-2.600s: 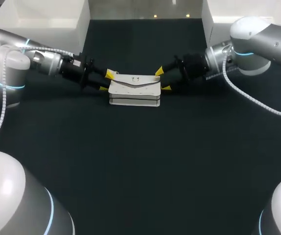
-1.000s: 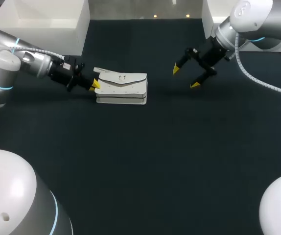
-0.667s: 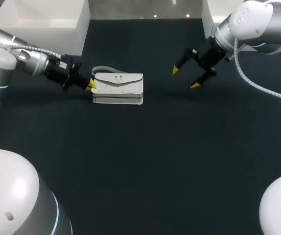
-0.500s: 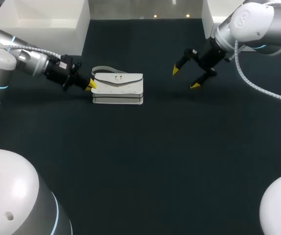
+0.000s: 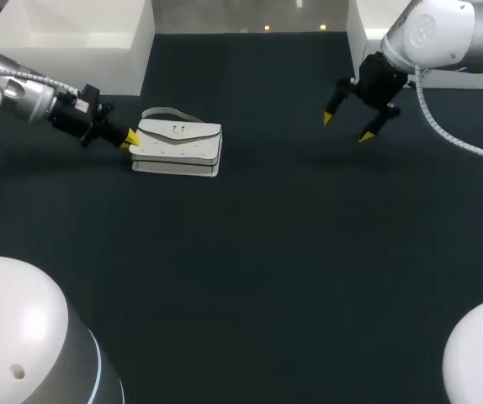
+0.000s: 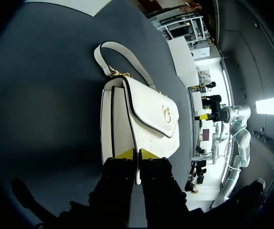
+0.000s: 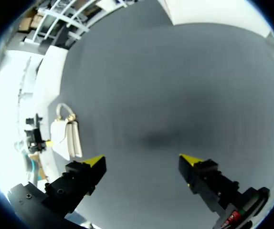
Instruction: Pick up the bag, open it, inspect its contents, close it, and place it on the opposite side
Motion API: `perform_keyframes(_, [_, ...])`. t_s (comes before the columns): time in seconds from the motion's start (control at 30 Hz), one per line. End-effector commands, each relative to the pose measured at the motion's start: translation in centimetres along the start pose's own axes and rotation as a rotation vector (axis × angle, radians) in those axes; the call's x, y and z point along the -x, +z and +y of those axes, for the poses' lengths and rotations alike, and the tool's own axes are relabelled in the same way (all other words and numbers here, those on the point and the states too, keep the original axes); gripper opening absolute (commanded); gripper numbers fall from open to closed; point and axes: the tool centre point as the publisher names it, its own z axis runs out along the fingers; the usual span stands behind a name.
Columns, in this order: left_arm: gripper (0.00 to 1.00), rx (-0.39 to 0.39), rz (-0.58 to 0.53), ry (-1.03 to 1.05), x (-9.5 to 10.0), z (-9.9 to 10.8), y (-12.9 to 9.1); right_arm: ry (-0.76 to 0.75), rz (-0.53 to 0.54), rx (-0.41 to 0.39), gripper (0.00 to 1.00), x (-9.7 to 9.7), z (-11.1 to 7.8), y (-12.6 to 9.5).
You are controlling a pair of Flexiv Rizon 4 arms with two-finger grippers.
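A white handbag (image 5: 178, 148) lies on the dark table at the left, flap side up, its gold clasp showing and its handle (image 5: 164, 113) on the far side. My left gripper (image 5: 130, 139) is shut on the bag's left end. In the left wrist view the yellow fingertips pinch the edge of the bag (image 6: 142, 124) close together, at my left gripper (image 6: 136, 153), with the handle (image 6: 122, 55) ahead. My right gripper (image 5: 346, 127) hangs open above the table at the back right, far from the bag. The right wrist view shows my right gripper (image 7: 143, 160) wide apart and the bag (image 7: 68, 136) far off.
A white box (image 5: 65, 34) stands at the table's back left corner, just behind my left arm. Another white box (image 5: 376, 29) stands at the back right, close to my right arm. Dark table surface (image 5: 250, 252) spreads across the middle and front.
My left gripper has drawn the bag leftward across the table. The right arm, still open, has moved back and to the right, away from the bag.
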Motion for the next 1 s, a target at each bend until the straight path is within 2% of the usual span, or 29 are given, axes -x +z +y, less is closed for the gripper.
perform_keyframes(0.03, [0.0,0.037,-0.001,0.011,2.0,-1.1,-1.8,-0.02,-0.075,0.028,1.0,0.8,-0.3,-1.4])
perform_keyframes(0.33, [0.0,0.048,-0.088,0.037,5.1,-1.5,-5.1,-0.07,-0.243,0.088,1.0,2.7,0.3,-3.9])
perform_keyframes(0.53, [0.0,0.039,-0.136,0.051,6.9,-1.8,-7.7,-0.068,-0.291,0.135,1.0,3.9,0.6,-5.4])
perform_keyframes(0.77, [0.0,-0.013,-0.134,0.032,9.2,-3.1,-10.8,-0.068,-0.364,0.179,1.0,5.0,1.1,-6.7])
perform_keyframes(1.0, [0.0,-0.054,-0.113,0.012,10.5,-3.5,-12.7,-0.067,-0.391,0.225,1.0,5.5,1.4,-7.9])
